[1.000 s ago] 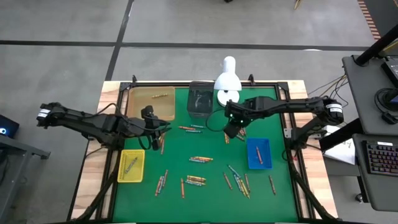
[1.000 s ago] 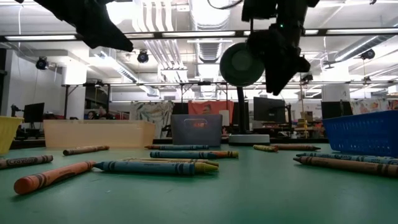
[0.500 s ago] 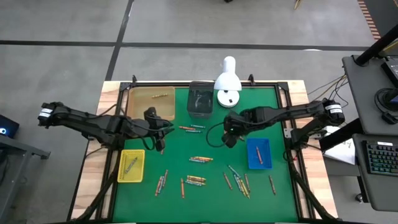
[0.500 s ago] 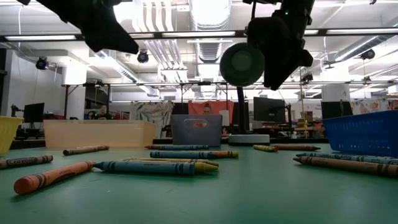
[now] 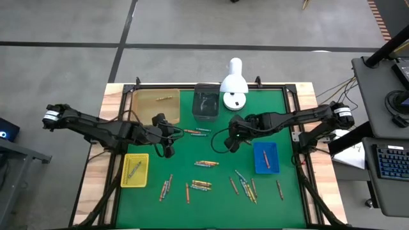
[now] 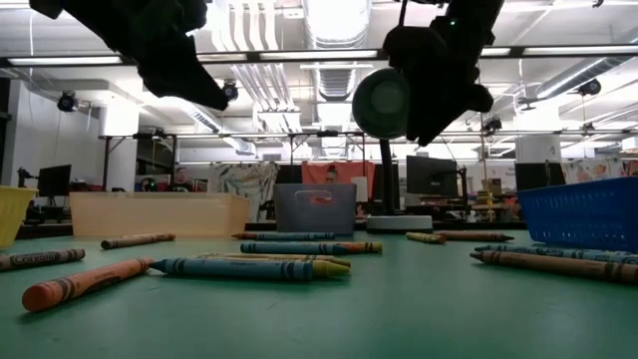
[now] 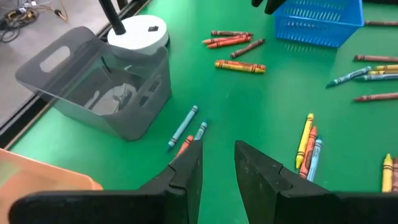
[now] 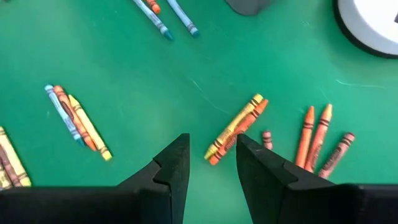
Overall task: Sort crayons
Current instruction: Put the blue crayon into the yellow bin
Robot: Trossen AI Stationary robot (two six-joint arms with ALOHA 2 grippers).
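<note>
Change, right arm: the right gripper (image 5: 231,142) is being seen nearer the middle of the green table (image 5: 220,185) than a second ago, when it was close by the white lamp base (image 5: 234,100) at the far edge.
Change, left arm: the left gripper (image 5: 167,145) is being carried slightly inward from the left edge; it was a little farther out a second ago.
Meaning for the task: both grippers are being brought over loose crayons, which is being judged as lining up for fresh picks rather than a drop into a tray.
Right gripper state: the fingers (image 8: 168,171) are being held apart with a narrow gap and nothing between them; a yellow-orange crayon pair (image 8: 235,128) is lying just ahead of the tips.
Left gripper state: the fingers (image 7: 186,171) are being held narrowly apart and empty, above the blue and orange crayons (image 7: 185,127) beside the grey bin (image 7: 99,81).
Pose: both arms are being stretched inward from the side edges, grippers hanging above the surface and touching nothing.
Crayons: most are lying scattered over the middle and near half of the table (image 5: 203,163); a few are already lying in the yellow tray (image 5: 135,170), the blue tray (image 5: 266,157) and the amber tray (image 5: 155,103).
</note>
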